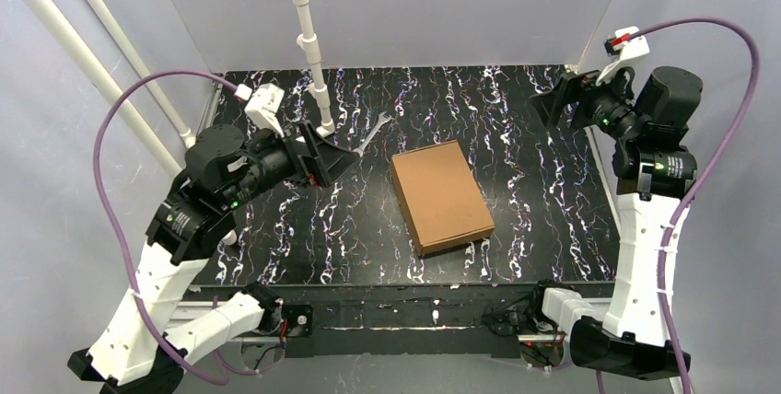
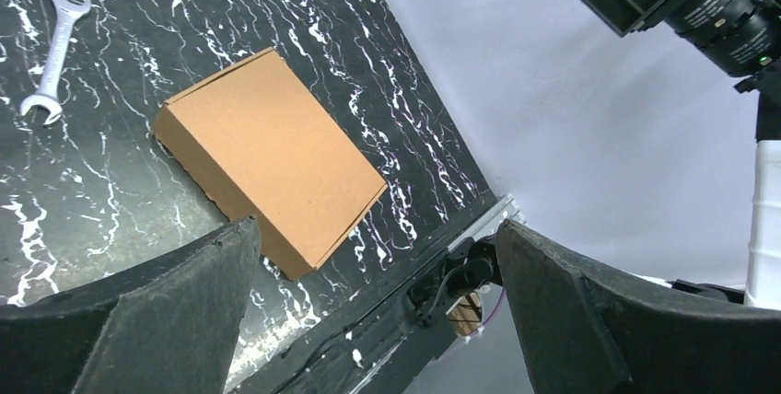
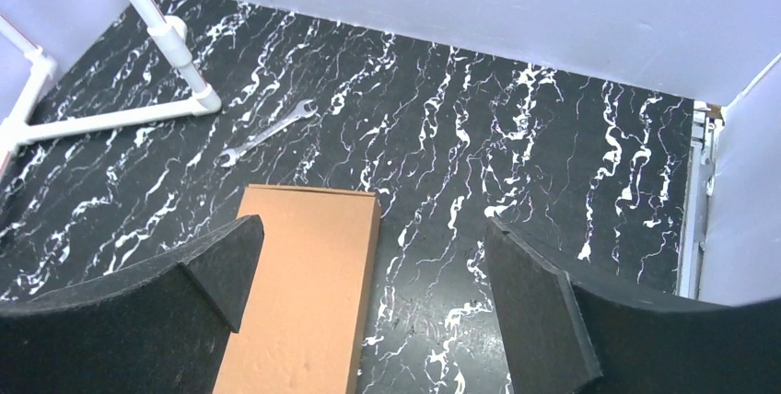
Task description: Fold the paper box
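The paper box [image 1: 440, 196] lies closed and flat at the table [image 1: 543, 228] centre. The left fingers [image 2: 138, 320] and right fingers [image 3: 589, 320], spread wide and empty, hang well apart from it. Folding looks complete; any retreat should clear the lid. A wrench [image 1: 372, 130] lies beyond.

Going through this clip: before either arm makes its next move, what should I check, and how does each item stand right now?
1. Lid of the plain brown cardboard box shut, box lying flat on the black marbled table: ok.
2. The left gripper open, holding nothing, away from the box: ok.
3. The right gripper open, holding nothing, away from the box: ok.
4. The silver wrench lying apart from the box: ok.
5. Inner flaps and tabs seated properly: cannot tell, hidden under the lid.
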Robot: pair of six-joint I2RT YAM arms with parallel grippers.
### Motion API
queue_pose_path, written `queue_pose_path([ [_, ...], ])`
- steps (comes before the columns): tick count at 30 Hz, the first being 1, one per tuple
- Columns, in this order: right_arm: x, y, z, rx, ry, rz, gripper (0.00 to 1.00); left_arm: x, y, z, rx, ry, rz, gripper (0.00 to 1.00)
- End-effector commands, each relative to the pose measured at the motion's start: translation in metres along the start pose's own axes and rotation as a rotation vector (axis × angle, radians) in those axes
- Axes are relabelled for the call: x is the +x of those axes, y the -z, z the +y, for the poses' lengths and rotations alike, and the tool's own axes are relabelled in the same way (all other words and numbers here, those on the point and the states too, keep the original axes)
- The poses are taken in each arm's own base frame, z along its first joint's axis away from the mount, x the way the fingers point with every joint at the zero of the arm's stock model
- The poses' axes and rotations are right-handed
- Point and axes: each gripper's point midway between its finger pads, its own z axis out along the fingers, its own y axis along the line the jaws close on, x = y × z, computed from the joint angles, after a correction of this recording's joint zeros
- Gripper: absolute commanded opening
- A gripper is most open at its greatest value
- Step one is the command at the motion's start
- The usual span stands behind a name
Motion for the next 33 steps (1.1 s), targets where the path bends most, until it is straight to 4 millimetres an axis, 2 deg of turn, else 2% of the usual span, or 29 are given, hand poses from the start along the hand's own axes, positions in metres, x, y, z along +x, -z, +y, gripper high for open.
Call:
queue_pose_path([
  [1,-0.014,0.018,0.008,0.018,-0.054,-0.025,0.98,0.006,0.023,0.006,-0.042,-0.054,0.023,0.98],
  [7,-0.018,0.028,0.010,0.047,-0.065,-0.057,0.99,-0.001,0.035,0.003,-0.044,-0.073,-0.013,0.98],
  [12,-0.026,0.036,0.010,0.074,-0.053,-0.087,0.98,0.001,0.035,0.005,-0.053,-0.081,-0.009,0.98],
  [23,-0.026,0.035,0.013,0.057,-0.055,-0.096,0.98,0.006,0.038,0.013,-0.077,-0.081,-0.015,0.98],
  [33,-0.018,0.031,0.011,0.058,-0.071,-0.088,0.98,0.009,0.036,0.017,-0.083,-0.084,-0.012,0.98],
])
